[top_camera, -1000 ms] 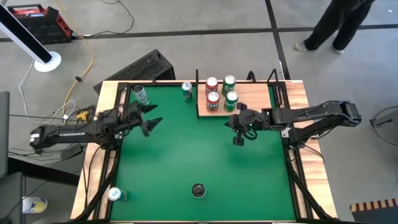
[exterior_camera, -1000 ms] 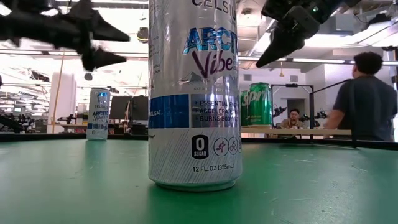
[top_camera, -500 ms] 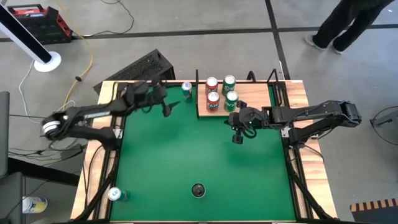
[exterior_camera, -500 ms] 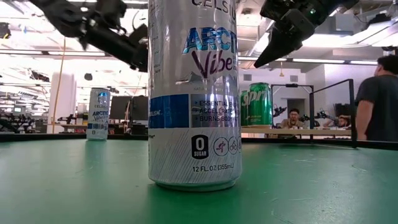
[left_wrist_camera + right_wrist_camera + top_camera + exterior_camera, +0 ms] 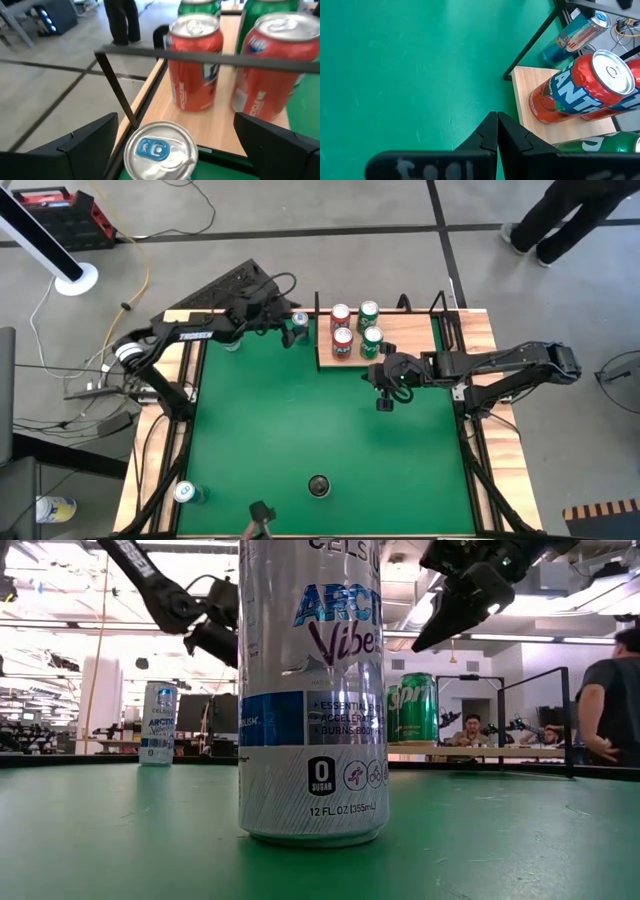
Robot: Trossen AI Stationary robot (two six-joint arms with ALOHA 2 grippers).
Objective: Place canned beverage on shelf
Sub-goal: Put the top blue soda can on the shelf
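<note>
Fingers of our left gripper (image 5: 172, 145) spread wide around the silver can (image 5: 159, 150), upright on the surface beside the shelf (image 5: 400, 338). Probably rigid, slick, dentable, so we'd squeeze mid-wall. Our right gripper (image 5: 496, 131), closed, hovers near the shelf.

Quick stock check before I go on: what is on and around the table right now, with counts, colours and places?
Shelf: one, light wood with black posts, far edge of the table.
Soda cans on the shelf: four, two red, two green, clustered at its left end.
Silver-blue can: one, upright just left of the shelf, between the left fingers.
Silver can: one, near-left corner.
Dark-topped silver can: one, near-centre mat.
Person: dark clothes, on the floor beyond the table.
Left gripper: open around the silver-blue can.
Right gripper: shut, near the shelf's front edge.
</note>
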